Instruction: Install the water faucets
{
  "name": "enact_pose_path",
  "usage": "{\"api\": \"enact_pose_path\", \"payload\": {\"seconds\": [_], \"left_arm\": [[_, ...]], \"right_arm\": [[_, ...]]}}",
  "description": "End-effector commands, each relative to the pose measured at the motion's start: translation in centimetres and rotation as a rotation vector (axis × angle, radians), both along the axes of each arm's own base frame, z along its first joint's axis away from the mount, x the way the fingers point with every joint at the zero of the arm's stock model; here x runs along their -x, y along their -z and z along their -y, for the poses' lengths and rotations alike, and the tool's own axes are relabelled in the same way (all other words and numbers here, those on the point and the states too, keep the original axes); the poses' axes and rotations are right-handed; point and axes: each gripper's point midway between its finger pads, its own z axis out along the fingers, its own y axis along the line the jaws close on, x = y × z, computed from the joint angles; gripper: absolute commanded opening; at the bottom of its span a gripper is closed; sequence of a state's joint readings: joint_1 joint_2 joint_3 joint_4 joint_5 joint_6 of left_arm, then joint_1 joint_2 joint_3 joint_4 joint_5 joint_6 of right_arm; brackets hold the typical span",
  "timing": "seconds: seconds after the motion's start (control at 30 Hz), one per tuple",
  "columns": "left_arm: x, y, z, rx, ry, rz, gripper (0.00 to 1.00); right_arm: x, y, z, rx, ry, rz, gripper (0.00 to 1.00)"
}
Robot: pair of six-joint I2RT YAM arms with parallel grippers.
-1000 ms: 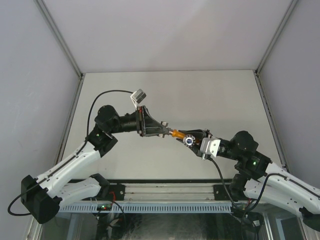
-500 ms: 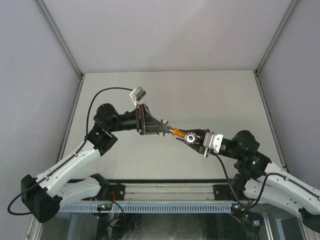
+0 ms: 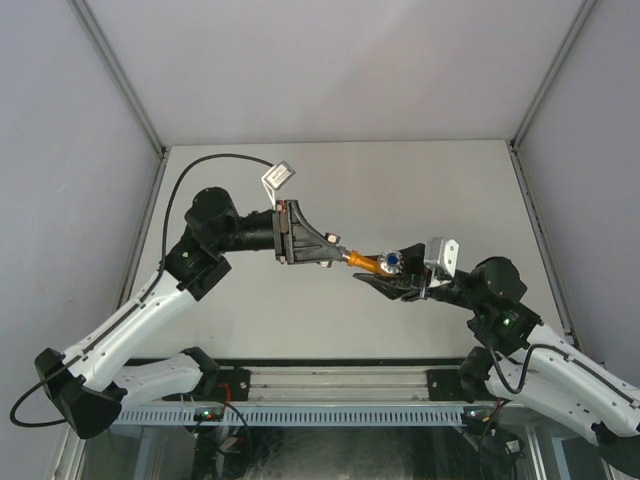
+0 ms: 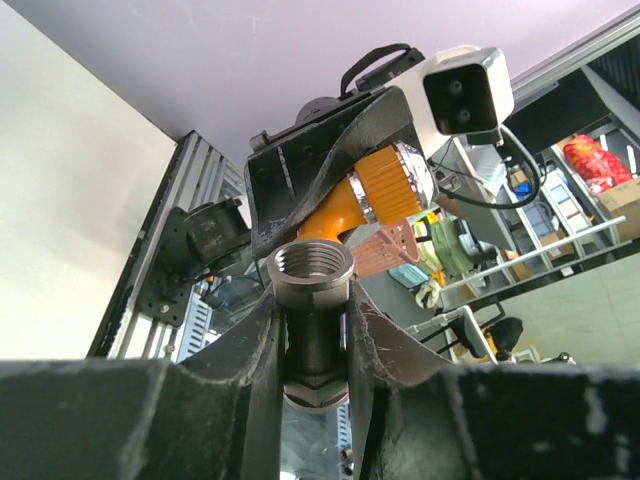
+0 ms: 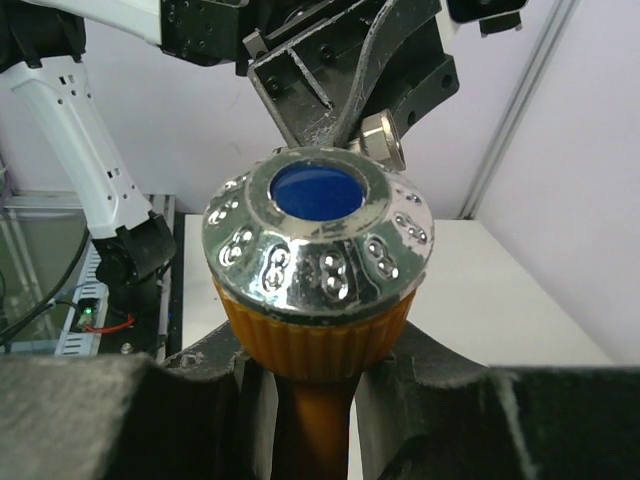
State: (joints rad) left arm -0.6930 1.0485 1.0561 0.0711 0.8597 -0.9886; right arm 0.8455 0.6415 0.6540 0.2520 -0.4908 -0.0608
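Both grippers meet above the table's middle. A grey threaded metal fitting (image 4: 312, 268) stands upright between my left gripper's (image 4: 312, 310) fingers, which are shut on it. My right gripper (image 5: 316, 395) is shut on the stem of the orange tap body (image 5: 318, 345), whose chrome knob with a blue centre (image 5: 318, 190) faces the right wrist camera. In the top view the orange tap (image 3: 362, 263) lies between the left gripper (image 3: 335, 256) and the right gripper (image 3: 388, 282), its end against the fitting. How far the two parts are joined is hidden.
White table (image 3: 450, 190) enclosed by grey walls on the left, right and far sides. An aluminium rail (image 3: 330, 380) with the arm bases runs along the near edge. The left arm's cable (image 3: 215, 162) loops above its wrist.
My right wrist has rolled, bringing its camera on top and turning the orange tap's knob upward. Both grippers have risen slightly. Both grips are unchanged.
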Motion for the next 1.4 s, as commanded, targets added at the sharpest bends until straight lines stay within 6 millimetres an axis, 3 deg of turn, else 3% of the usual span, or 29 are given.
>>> {"api": "enact_pose_path", "payload": {"seconds": [0.0,0.2,0.73,1.2,1.37], "left_arm": [[1.3,-1.4,-0.2,0.010,0.054,0.134,0.00],[1.1,-1.4,-0.1,0.013,0.050,0.181,0.00],[2.0,-4.2,-0.8,0.141,0.052,0.375,0.00],[1.9,-3.7,-1.0,0.134,0.050,0.605,0.00],[1.0,-2.9,-0.8,0.078,0.041,0.684,0.00]], "right_arm": [[0.3,-0.8,-0.2,-0.037,-0.047,-0.098,0.00],[-0.3,-1.4,-0.3,-0.089,-0.063,-0.210,0.00],[0.4,-3.4,-0.7,-0.251,-0.213,-0.493,0.00],[-0.2,-3.3,-1.5,-0.243,-0.283,-0.754,0.00],[-0.5,-3.3,-1.7,-0.255,-0.318,-0.843,0.00]]}}
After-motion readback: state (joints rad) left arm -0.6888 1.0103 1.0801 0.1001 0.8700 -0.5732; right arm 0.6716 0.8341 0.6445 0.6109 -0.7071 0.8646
